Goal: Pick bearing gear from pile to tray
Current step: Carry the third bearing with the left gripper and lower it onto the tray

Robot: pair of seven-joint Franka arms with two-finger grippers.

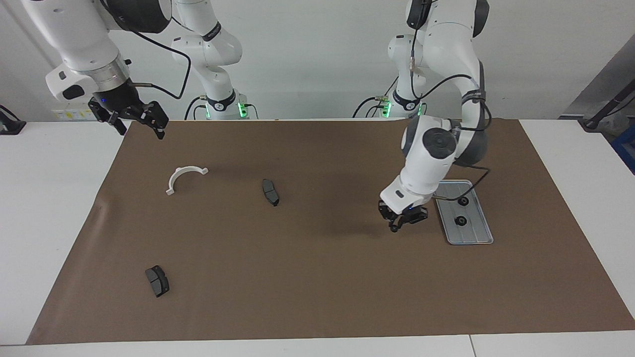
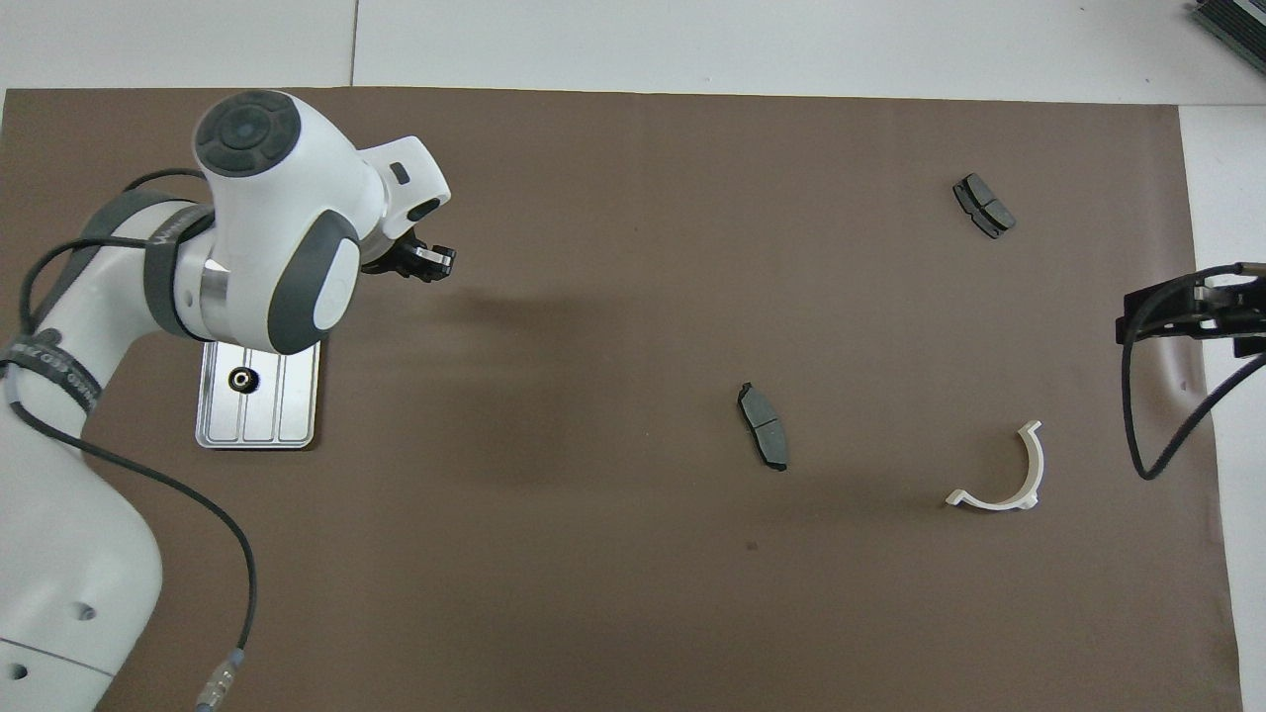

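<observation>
While the tray (image 1: 477, 236), a ridged silver rectangle, lies at the left arm's end of the tabletop with two small black gears (image 1: 461, 220), the left end effector (image 1: 403, 224) hangs closed just beside it; whether it pinches a gear cannot be told. The right end effector (image 1: 133, 120) waits open. The overhead view hides one gear under the arm.

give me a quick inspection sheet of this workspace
surface: brown mat lying flat on a white table
job's things: tray at the left arm's end, with two gears on it; no loose gear seen on the mat
clutter: two brake pads, white bracket
hands: left hand shut, over the mat beside the tray; whether it holds a gear cannot be told; right hand open, waits over the mat's edge
cables: black cable on the left arm, sagging over the tray
surroundings: a dark bar and something blue beyond the table
</observation>
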